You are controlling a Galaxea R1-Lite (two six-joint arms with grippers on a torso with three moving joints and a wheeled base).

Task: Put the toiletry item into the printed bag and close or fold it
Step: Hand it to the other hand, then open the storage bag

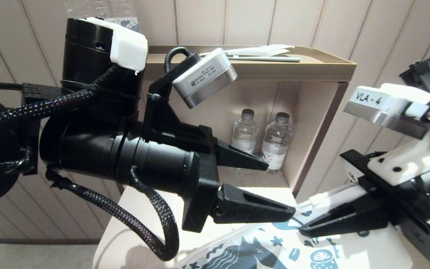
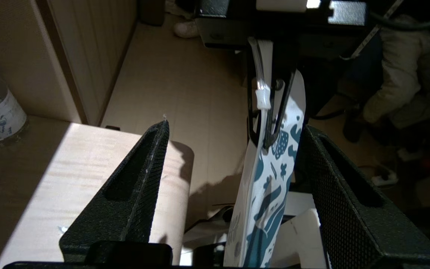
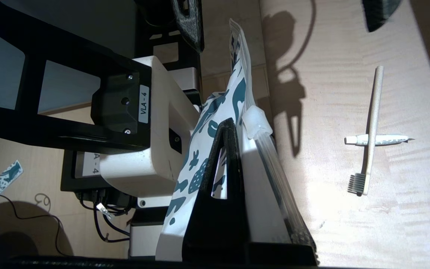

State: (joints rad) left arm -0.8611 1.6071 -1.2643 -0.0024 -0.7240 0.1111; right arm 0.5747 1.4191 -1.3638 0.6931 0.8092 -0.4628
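My right gripper (image 1: pixel 304 228) is shut on the printed bag (image 1: pixel 256 250), a white pouch with dark blue horse and flower prints, held off the table's front edge. A clear zip strip with a white slider (image 3: pixel 256 121) runs along the bag's top. My left gripper (image 1: pixel 279 190) is open, and the bag (image 2: pixel 271 186) hangs between its fingers, close to one of them and not clamped. The slim white toothbrush (image 3: pixel 371 130) with grey bristles lies on the table (image 3: pixel 349 224), crossed by a small white tube (image 3: pixel 383 139), apart from both grippers.
A shelf unit (image 1: pixel 312 71) stands at the back with two water bottles (image 1: pixel 276 144) in its niche. On its top lie a pale grey-green toothbrush (image 1: pixel 263 58) and a white wrapper (image 1: pixel 263 49). The table's front edge is beside the bag.
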